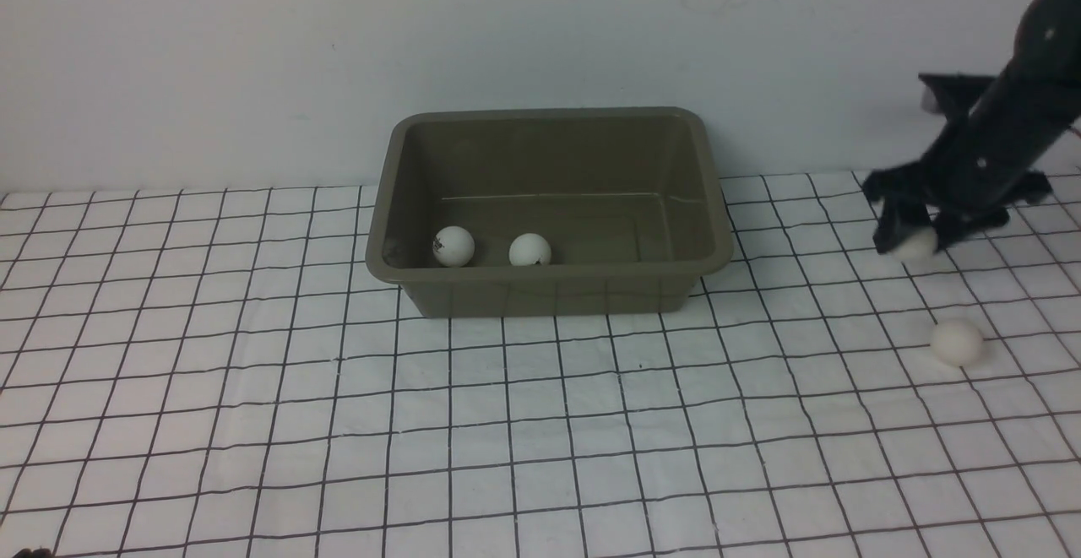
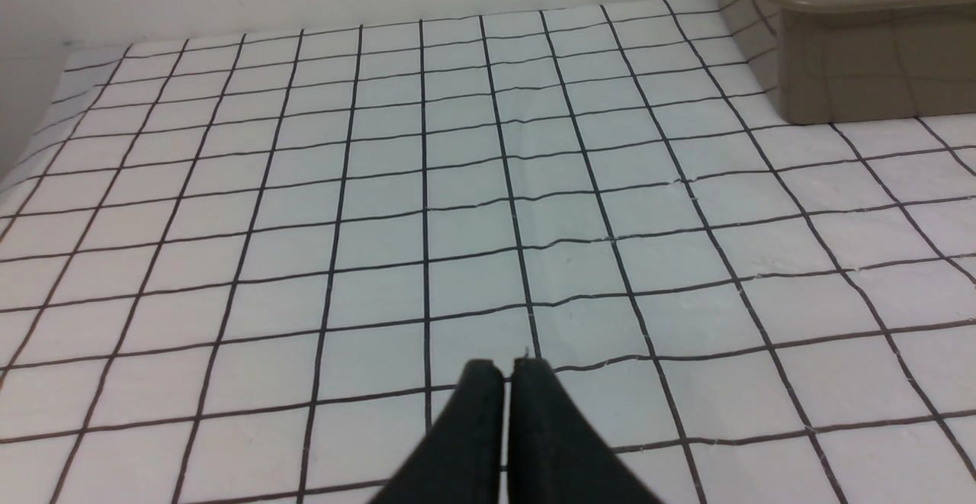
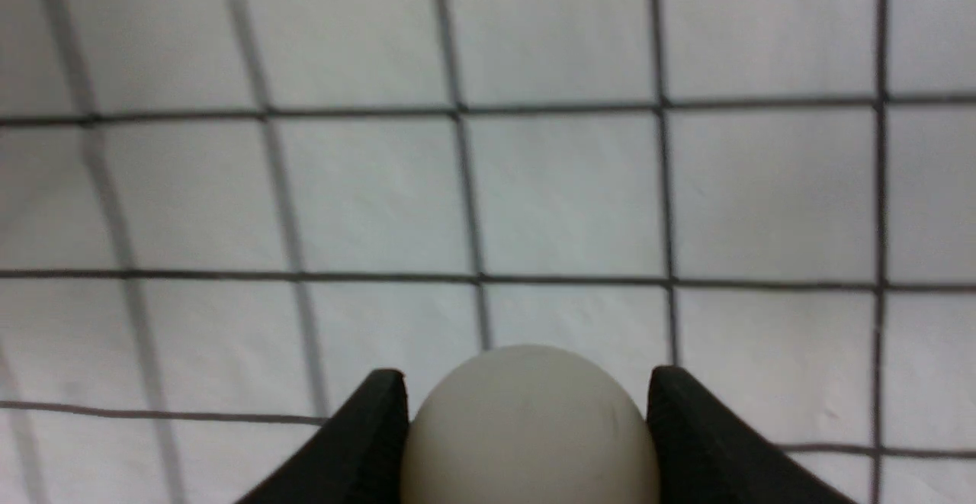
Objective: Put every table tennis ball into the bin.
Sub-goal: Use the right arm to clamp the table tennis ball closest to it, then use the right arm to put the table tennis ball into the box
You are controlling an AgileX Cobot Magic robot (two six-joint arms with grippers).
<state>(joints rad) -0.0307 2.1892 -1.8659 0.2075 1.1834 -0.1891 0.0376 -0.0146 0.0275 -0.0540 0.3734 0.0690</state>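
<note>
right jaws pinching a ball [image 3: 526, 431] by the tabletop's [image 1: 540, 423] right edge, left jaws pressed together, two balls [image 1: 453, 246] [image 1: 529, 250] in the bin [image 1: 549, 292]

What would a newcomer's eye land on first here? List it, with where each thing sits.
The olive-green bin stands at the back middle of the grid cloth, with two white balls side by side on its floor by the near wall. At far right the black right tool is shut on a third ball, and a fourth ball lies loose on the cloth nearer the camera.
</note>
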